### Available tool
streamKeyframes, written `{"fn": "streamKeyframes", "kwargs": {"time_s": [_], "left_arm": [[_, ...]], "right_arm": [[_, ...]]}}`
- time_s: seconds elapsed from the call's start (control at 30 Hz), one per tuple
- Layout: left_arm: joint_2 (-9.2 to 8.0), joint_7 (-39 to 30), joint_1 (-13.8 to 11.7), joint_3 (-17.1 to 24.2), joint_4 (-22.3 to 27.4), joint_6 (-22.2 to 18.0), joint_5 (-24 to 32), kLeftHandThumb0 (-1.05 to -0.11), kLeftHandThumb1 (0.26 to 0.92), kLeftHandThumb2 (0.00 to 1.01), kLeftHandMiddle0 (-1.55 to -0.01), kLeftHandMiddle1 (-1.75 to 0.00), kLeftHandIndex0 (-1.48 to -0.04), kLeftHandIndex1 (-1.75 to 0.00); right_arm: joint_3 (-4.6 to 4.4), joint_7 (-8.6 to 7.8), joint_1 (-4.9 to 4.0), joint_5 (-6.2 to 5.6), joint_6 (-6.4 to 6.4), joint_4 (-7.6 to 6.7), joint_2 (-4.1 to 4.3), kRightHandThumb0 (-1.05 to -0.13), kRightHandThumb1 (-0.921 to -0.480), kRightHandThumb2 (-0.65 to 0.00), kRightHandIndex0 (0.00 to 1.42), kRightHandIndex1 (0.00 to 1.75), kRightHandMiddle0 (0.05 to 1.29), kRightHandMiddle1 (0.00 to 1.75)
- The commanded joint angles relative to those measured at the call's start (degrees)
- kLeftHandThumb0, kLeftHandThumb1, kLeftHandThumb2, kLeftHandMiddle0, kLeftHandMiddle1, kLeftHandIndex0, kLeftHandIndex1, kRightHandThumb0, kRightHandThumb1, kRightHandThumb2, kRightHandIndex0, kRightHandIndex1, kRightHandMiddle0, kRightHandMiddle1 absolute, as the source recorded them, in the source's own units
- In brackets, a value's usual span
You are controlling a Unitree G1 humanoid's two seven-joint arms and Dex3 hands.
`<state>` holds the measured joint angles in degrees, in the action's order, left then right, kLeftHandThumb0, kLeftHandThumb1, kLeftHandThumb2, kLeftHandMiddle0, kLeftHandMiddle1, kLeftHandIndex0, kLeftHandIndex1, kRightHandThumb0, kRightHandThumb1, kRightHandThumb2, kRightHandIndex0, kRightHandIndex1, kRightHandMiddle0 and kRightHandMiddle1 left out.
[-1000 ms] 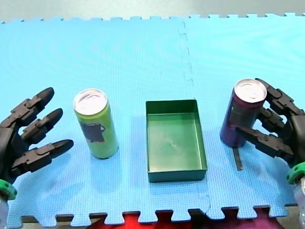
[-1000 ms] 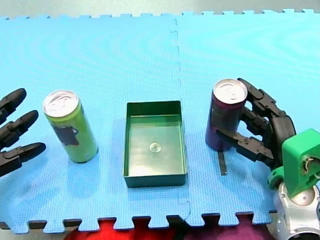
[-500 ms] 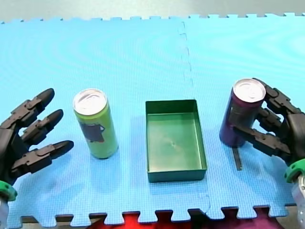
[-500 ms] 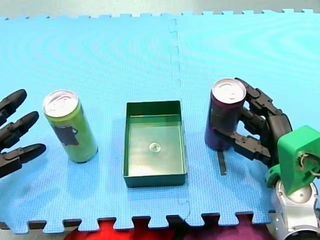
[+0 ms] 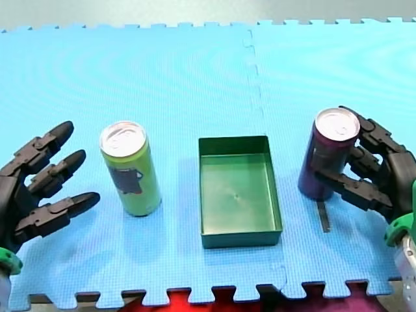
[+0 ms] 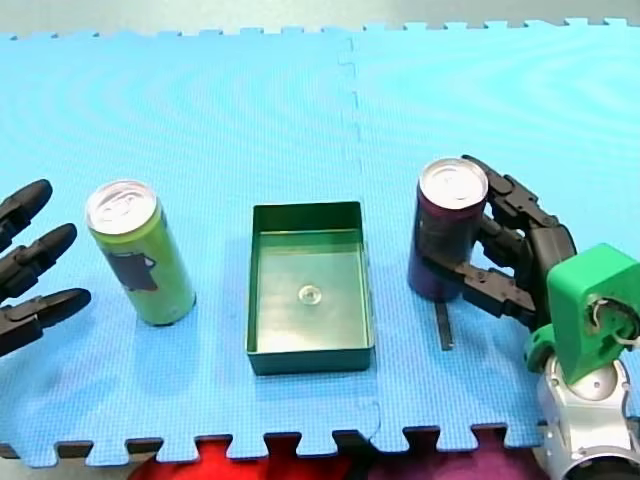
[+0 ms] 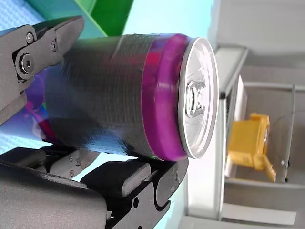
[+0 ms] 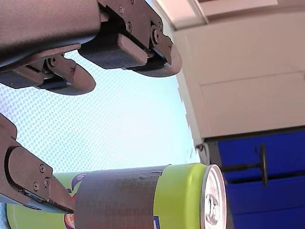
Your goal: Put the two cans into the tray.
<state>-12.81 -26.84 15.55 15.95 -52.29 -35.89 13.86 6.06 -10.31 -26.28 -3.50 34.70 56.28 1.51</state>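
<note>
A purple can (image 5: 327, 156) stands upright on the blue mat to the right of the green tray (image 5: 240, 238). My right hand (image 5: 346, 162) is open around it, thumb on the near side and fingers (image 5: 379, 138) behind; the first wrist view shows the purple can (image 7: 119, 90) between the fingers (image 7: 138, 179). A lime-green can (image 5: 130, 170) stands upright to the left of the tray. My left hand (image 5: 73, 164) is at the lower left, a short gap away from it. The lime-green can (image 8: 138, 198) also lies before the fingers (image 8: 128, 50) in the second wrist view. Nothing is in the tray.
The blue foam mat (image 5: 195, 78) covers the surface, with a seam (image 5: 255, 84) running back from the tray. A short dark strip (image 5: 323, 216) lies on the mat by the purple can. The mat's toothed front edge (image 5: 214, 294) is close to the tray.
My right hand has stayed open around the purple can and shifted slightly left toward the tray with it. The left hand and the lime-green can have stayed put.
</note>
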Motion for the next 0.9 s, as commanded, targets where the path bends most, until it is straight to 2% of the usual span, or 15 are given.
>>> {"fn": "streamKeyframes", "kwargs": {"time_s": [0.0,0.1,0.33,0.87], "left_arm": [[-0.36,-0.11,-0.22,0.19,0.36,-0.14,0.28,-0.779,0.639,0.0,-0.55,0.0,-0.5,0.0],[-0.4,-0.29,-0.37,0.25,0.61,0.0,0.43,-0.777,0.638,0.0,-0.55,0.0,-0.51,0.0],[-0.44,-0.74,-0.51,0.48,0.79,0.08,0.71,-0.771,0.636,0.0,-0.55,0.0,-0.51,0.0],[-0.58,-1.76,-0.81,0.95,1.2,0.48,1.56,-0.762,0.628,0.0,-0.55,0.0,-0.51,0.0]], "right_arm": [[-0.01,0.17,-0.44,0.07,-0.14,-0.04,0.02,-1.014,-0.674,0.0,0.58,0.0,0.5,0.0],[0.03,0.42,-1.1,0.17,-0.21,0.72,0.13,-1.006,-0.673,0.0,0.58,0.0,0.5,0.0],[-0.09,1.81,-2.84,1.21,0.01,2.65,0.67,-0.99,-0.674,0.0,0.59,0.0,0.5,0.0],[-0.18,2.15,-3.71,1.79,-0.1,3.15,0.56,-0.959,-0.673,0.0,0.58,0.0,0.49,0.0]]}}
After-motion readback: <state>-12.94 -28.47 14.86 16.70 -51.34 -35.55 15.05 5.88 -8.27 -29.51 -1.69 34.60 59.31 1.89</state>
